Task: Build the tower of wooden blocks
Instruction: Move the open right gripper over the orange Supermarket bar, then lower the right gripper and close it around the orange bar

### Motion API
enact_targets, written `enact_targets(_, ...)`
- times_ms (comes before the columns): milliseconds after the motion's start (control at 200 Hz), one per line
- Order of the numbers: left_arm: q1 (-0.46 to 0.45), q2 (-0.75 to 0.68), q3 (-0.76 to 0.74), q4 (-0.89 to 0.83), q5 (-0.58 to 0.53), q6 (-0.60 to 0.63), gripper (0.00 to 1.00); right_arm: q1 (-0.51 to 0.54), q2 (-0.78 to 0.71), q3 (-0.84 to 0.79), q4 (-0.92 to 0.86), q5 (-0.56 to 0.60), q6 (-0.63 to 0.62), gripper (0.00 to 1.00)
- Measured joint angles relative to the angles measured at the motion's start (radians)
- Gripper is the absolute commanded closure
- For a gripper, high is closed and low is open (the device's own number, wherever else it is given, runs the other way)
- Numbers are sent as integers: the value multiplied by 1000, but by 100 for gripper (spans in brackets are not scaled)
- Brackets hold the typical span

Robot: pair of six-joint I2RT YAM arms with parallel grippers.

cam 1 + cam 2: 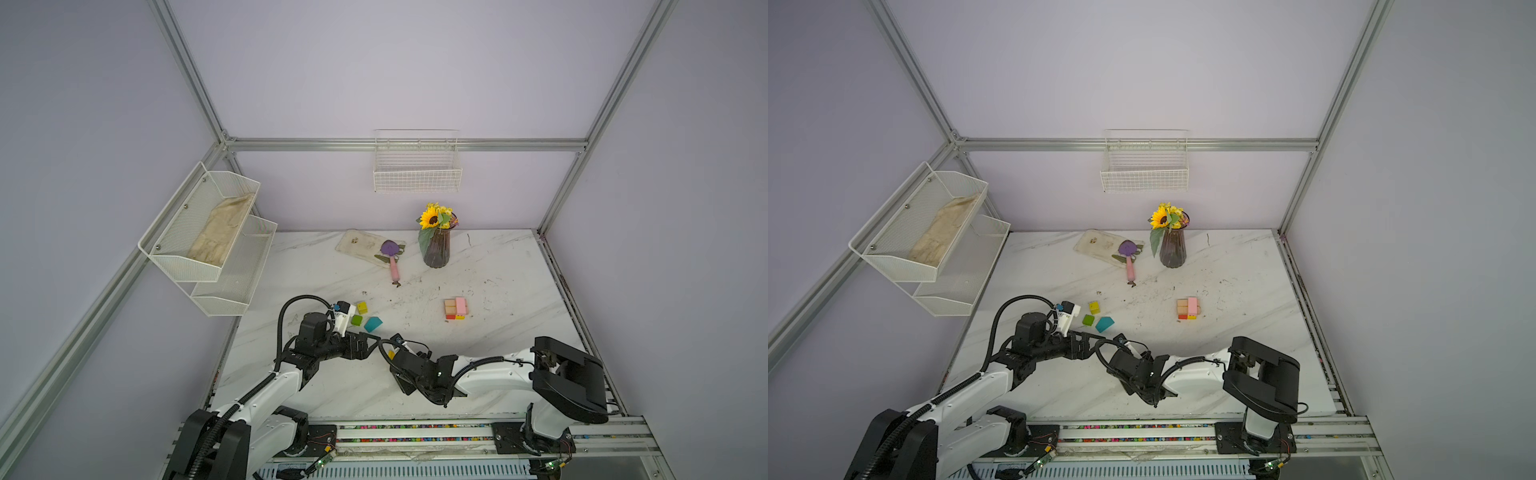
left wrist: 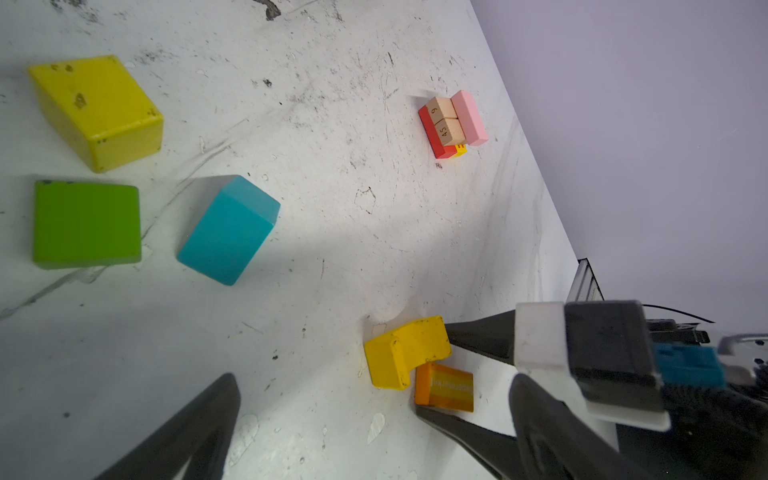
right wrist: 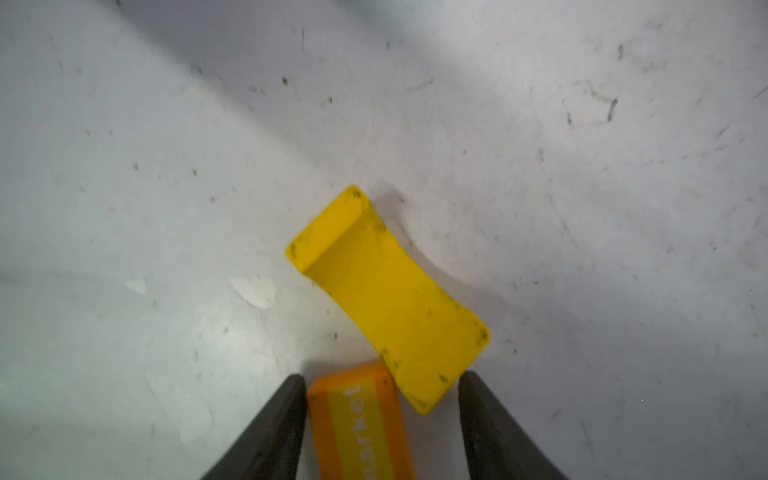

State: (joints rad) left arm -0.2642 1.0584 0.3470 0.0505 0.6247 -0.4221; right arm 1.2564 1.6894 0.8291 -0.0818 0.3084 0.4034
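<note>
scuffed marble tabletop (image 1: pixel 498 266), lilac walls (image 1: pixel 415 62). left gripper (image 1: pixel 368 343) wide, empty; right gripper (image 3: pixel 382 375) half-open astride orange block (image 3: pixel 357 424) (grip unclear).

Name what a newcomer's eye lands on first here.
The sunflower vase stands out at the back of the table. Next comes the small block stack right of centre. Near the front, the right gripper straddles an orange block and the end of a yellow arch.

Orange block (image 3: pixel 357 428) partly out of frame, partly behind yellow arch (image 3: pixel 386 299)
</note>
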Motion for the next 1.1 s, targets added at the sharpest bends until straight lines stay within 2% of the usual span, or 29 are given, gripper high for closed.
enact_targets(455,0,2,0,-1,-3,0,0,40,-3,34,-74,18,11,40)
enact_targets(580,0,6,0,-1,-3,0,0,54,-3,50,-99,22,19,46)
enact_targets(830,0,6,0,-3,-8,0,0,60,-11,49,-149,36,41,47)
enact_targets(1010,0,10,0,-4,-8,0,0,63,-29,46,-154,40,60,61)
enact_targets(1100,0,10,0,-6,-8,0,0,64,-29,46,-172,43,64,62)
